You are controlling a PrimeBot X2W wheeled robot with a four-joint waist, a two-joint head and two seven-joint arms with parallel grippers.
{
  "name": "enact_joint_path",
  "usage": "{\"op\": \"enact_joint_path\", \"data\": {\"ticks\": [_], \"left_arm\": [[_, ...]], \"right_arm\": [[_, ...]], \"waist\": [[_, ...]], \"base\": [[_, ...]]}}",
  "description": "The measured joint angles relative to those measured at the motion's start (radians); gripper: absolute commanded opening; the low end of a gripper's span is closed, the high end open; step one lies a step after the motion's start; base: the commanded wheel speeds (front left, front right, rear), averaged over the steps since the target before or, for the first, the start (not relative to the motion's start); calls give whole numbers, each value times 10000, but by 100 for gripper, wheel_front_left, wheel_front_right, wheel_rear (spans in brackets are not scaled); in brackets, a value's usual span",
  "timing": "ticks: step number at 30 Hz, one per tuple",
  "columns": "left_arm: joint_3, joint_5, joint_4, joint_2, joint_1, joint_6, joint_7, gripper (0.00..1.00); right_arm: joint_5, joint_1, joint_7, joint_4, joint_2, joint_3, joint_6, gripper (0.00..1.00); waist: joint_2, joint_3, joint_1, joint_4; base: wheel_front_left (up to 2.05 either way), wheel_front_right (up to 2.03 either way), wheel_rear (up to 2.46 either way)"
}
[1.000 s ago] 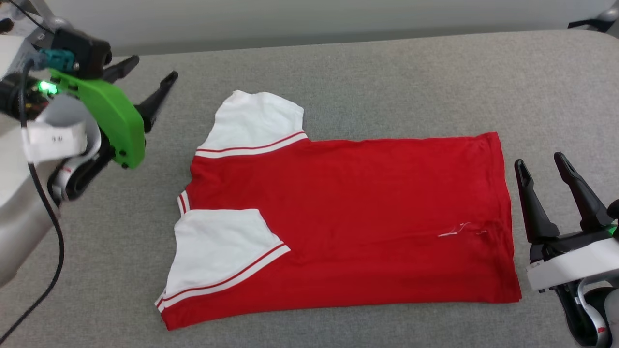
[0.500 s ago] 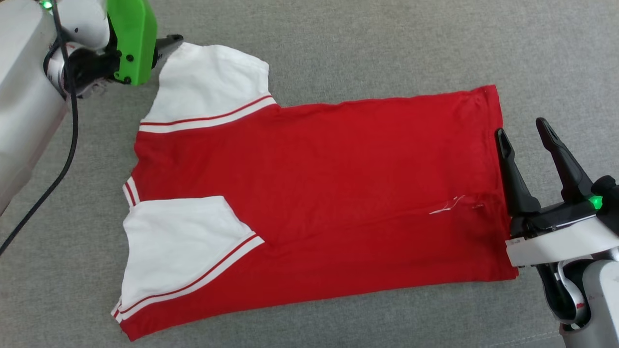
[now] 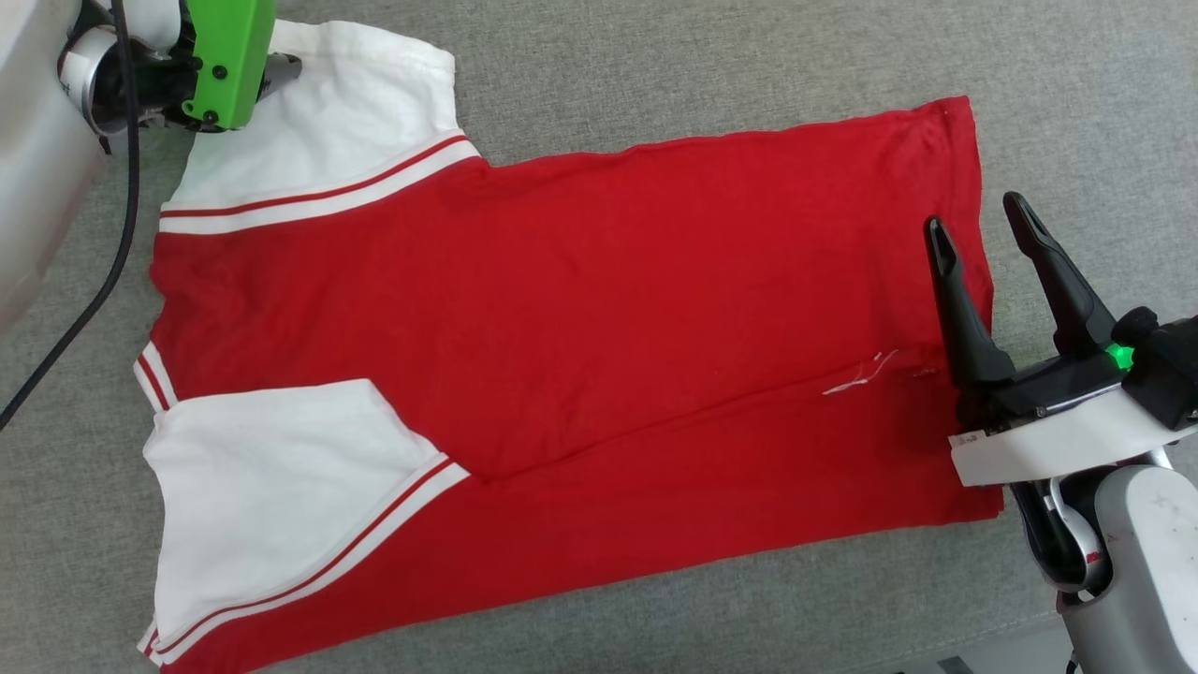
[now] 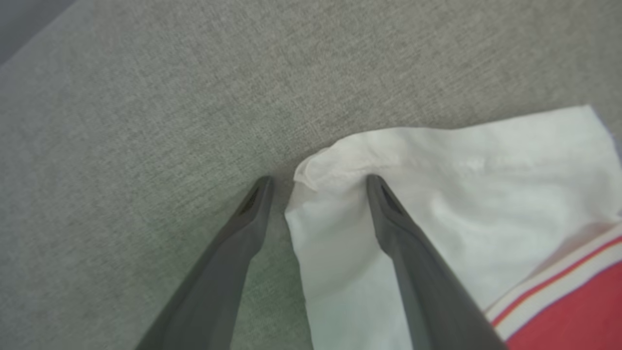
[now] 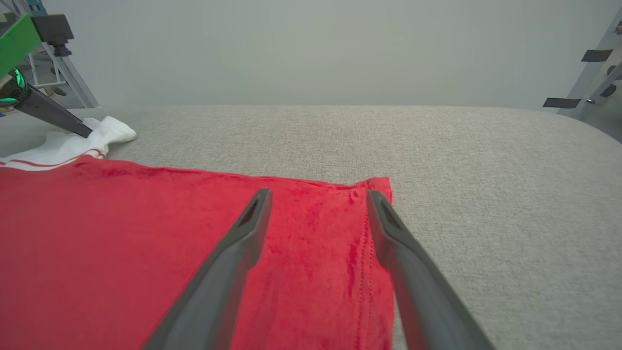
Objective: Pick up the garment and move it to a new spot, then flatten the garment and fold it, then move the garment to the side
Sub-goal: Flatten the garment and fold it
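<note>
Wide grey woven fabric surface point(image 3: 711, 65), curving off at its far right corner. Behind it, a plain pale wall point(image 5: 311, 48). Slanted metal stand legs point(image 5: 73, 81) at one end, a taped metal frame point(image 5: 595, 78) at the other.

**Both arms forward, fingers spread wide**

Holds the left gripper point(image 4: 318, 181) far forward at the head view's upper left, angled downward, fingers wide apart and tips low. Carries a green bracket point(image 3: 225, 56) on that wrist, with a black cable point(image 3: 122, 206) trailing beside the pale forearm point(image 3: 37, 159). Sets the right gripper point(image 3: 975, 213) at the lower right, fingers pointing away from the body, equally wide, clamping nothing. Shows a green light point(image 3: 1116, 356) above the white wrist housing point(image 3: 1058, 440).
</note>
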Motion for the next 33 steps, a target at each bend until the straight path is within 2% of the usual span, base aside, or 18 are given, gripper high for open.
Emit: {"op": "enact_joint_path", "data": {"ticks": [1, 2, 3, 10, 13, 16, 21, 28, 31, 33], "left_arm": [[-4, 31, 12, 8, -41, 0, 67, 85], [-6, 54, 2, 21, -67, 0, 65, 65], [-13, 77, -12, 36, -82, 0, 63, 0], [-217, 71, -443, 48, 147, 0, -539, 0], [-349, 81, -826, 109, 384, 0, -991, 0], [-441, 94, -1292, 199, 585, 0, -1542, 0], [-483, 291, -2236, 384, 668, 0, -2485, 0], [-541, 539, -3275, 577, 1041, 0, -3196, 0], [-548, 652, -3595, 608, 1118, 0, -3371, 0], [-554, 711, -3783, 606, 1127, 0, -3461, 0]], "right_arm": [[13, -29, -29, 59, 0, 17, 0, 100], [19, -59, -46, 98, 0, 27, 0, 100], [50, -104, -75, 134, -2, 31, 0, 100], [115, -360, -159, 167, -109, -278, 0, 100], [111, -548, -130, 153, -533, -541, 0, 100], [182, -836, 493, 86, -1114, -662, 0, 100], [1181, -1806, 2472, 109, -2527, -424, 0, 100], [3396, -3122, 6625, 757, -4550, 823, 0, 100], [4220, -3540, 8303, 1139, -5003, 1392, 0, 100], [4552, -3868, 9058, 1455, -5085, 1618, 0, 100]], "waist": [[0, 42, 0, -44], [0, 67, 0, -73], [0, 90, 0, -103], [0, -147, 0, -30], [0, -374, 0, 71], [0, -621, 0, 194], [0, -1088, -1, 531], [0, -1460, -2, 1162], [0, -1514, -2, 1424], [0, -1513, -2, 1578]], "base": [[0, 0, 0], [0, 0, 0], [0, 0, 0], [0, 0, 0], [0, 0, 0], [0, 0, 0], [0, 0, 0], [0, 0, 0], [0, 0, 0], [0, 0, 0]]}}
